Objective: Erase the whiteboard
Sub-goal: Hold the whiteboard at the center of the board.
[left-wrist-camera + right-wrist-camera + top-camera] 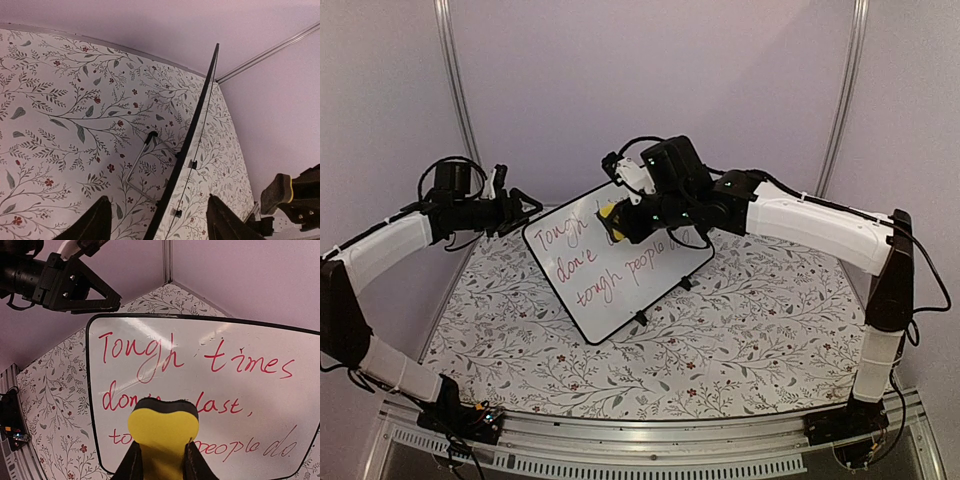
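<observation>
Red marker handwriting fills the whiteboard (610, 290). From the right wrist camera the first line reads "Tough times". The second begins "don" and ends "last,". The third begins "to" and ends "people do.", with the last word in a darker ink. In the overhead view the third line shows as "tough people".

A yellow foam eraser (162, 432) with a dark top layer blocks the middle of the second and third lines. It is pinched between the fingers of the right claw (162, 460), dark face at the board. Seen from above, the right arm also hides the board's far right corner.

The board stands around the middle of the bench (740, 330), on a cloth printed with grey sprigs and small red flowers. Its lower edge runs from near-left to far-right on small black feet (640, 318). A bent wire stand (137, 165) props it from behind.

The left claw (157, 197) is at the board's far left corner, fingers spread. The thin black frame runs edge-on between them with a gap showing on each side.

Pale lilac walls (720, 80) close the far side. A slotted metal rail (650, 435) runs along the near edge, carrying both arm bases.
</observation>
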`<state>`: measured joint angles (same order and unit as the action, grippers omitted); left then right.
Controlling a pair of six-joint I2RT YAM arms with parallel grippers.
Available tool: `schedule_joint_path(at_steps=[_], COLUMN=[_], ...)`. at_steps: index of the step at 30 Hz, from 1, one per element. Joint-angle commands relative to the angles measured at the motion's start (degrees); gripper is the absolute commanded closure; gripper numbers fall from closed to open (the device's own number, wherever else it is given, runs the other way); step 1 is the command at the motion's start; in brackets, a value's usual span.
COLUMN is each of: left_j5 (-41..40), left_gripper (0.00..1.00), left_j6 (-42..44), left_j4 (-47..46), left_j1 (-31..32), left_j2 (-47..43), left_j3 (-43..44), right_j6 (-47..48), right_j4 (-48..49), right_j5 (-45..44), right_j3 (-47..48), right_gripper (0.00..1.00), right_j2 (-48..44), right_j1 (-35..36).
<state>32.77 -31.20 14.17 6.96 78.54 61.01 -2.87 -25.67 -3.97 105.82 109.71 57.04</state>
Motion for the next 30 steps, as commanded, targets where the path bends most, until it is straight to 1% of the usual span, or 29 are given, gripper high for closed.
schedule_joint_path(at_steps=[1,3,5,8,14,19,20,23,27,30], left_j5=[5.98,6.25,5.28,5.13,6.11,9.48,10.26,11.15,10.89,10.25], left_gripper=[0.44,0.5,0.53,0.62,0.71,0.89,0.91,0.96,0.98,0.99], left_j6=[2.73,2.38,2.27,2.11,2.08,1.32,1.04,0.88,0.88,1.18], left_j4=[-3.43,-5.22,-6.56,-8.62,-10.12,-15.0,-16.18,-17.76,-18.83,-18.64], left_j1=[-0.24,0.37,0.76,0.86,0.8,0.86,0.88,1.6,2.94,3.99], left_j2=[1.08,0.58,-0.12,-0.58,-1.21,-2.23,-2.56,-3.8,-5.29,-5.35], left_j3=[-0.95,-1.75,-2.75,-4.2,-5.09,-7.37,-8.0,-8.89,-9.91,-10.34], right_j6=[0.83,0.85,0.62,-0.14,-0.55,0.85,1.17,2.0,2.26,4.37], right_j4=[0.26,0.64,0.77,0.96,1.0,0.01,-0.16,0.48,1.11,1.15], right_j5=[-1.77,-2.79,-3.39,-3.72,-4.42,-5.21,-5.38,-5.37,-5.72,-4.77], right_j3=[1.39,1.49,1.51,1.49,3.62,8.18,9.08,10.78,12.29,12.84], right_gripper=[0.77,0.77,0.77,0.77,0.76,0.76,0.76,0.76,0.76,0.76], right_j2=[2.61,3.23,3.73,4.14,5.34,8.71,9.53,11.12,12.33,12.62], right_j1=[2.16,3.05,3.67,4.36,5.1,5.65,5.78,6.27,6.59,6.66])
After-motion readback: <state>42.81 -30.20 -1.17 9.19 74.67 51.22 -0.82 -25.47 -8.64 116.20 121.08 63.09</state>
